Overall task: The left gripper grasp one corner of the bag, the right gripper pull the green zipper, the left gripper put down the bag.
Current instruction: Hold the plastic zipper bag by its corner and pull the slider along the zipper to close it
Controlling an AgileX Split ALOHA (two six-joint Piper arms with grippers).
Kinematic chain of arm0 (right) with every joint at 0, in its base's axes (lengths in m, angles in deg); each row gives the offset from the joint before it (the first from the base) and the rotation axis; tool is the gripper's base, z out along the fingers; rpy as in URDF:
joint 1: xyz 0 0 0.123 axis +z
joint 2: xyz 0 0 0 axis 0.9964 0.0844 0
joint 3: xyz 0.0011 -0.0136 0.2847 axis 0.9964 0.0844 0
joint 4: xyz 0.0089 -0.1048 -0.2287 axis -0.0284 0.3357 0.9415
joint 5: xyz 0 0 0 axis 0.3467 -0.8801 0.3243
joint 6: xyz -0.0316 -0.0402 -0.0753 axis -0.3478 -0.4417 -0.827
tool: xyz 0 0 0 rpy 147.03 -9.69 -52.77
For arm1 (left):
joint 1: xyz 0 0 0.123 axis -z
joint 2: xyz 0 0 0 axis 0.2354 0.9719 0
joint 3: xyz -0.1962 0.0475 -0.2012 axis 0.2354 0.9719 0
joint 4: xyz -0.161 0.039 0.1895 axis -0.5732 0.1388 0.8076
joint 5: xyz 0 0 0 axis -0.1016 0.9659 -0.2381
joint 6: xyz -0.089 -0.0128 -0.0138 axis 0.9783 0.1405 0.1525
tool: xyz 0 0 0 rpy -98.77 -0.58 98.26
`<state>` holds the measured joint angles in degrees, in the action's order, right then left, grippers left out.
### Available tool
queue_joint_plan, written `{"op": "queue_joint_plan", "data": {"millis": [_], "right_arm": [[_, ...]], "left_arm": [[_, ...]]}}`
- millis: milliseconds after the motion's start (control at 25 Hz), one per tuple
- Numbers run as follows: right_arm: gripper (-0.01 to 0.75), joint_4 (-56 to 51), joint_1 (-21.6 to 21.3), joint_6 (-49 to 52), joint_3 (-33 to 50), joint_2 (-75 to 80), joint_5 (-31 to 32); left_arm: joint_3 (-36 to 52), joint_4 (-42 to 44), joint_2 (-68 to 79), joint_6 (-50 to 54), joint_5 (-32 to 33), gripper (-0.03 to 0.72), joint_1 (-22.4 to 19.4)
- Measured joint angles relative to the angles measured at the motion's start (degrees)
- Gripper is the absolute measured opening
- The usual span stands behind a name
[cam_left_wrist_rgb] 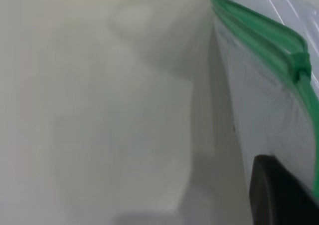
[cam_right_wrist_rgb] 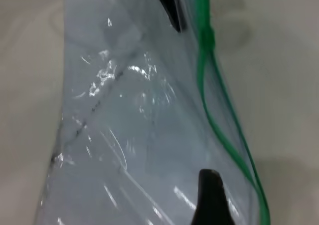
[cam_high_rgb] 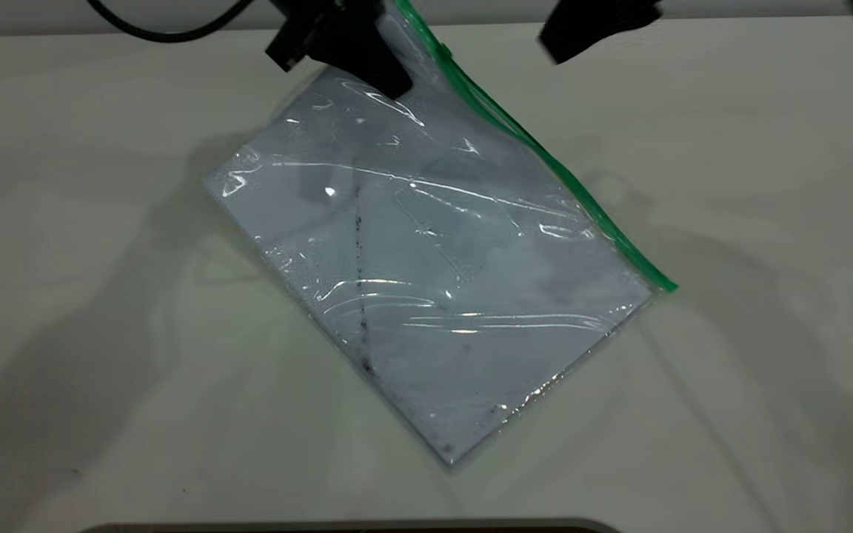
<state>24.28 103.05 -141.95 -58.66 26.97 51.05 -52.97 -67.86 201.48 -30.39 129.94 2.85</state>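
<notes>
Bag (cam_high_rgb: 426, 266) corner in left hand (cam_high_rgb: 378, 70), lifted

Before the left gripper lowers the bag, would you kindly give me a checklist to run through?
1. Left gripper clamped on the bag's raised corner: ok.
2. Right gripper apart from the bag: ok in the exterior view.
3. Green zipper opened: ok, its two tracks part beyond the slider.
4. Slider near the held corner: ok.
5. Bag's low corner resting on the table: ok.
6. Paper inside the bag: none seen.
</notes>
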Motion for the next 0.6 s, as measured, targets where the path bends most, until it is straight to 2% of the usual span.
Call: {"op": "queue_joint_plan", "data": {"millis": [400,600], "right_arm": [[0.579,-11.21,0.93,-11.20,-6.33,7.79,1.29],[0.579,-15.38,0.93,-15.43,-6.86,9.48,1.65]], "left_arm": [[0.01,1.01,0.42,-3.18,-6.60,0.053,1.89],[0.01,-2.64,0.42,-5.56,-9.16,0.053,3.60]]}}
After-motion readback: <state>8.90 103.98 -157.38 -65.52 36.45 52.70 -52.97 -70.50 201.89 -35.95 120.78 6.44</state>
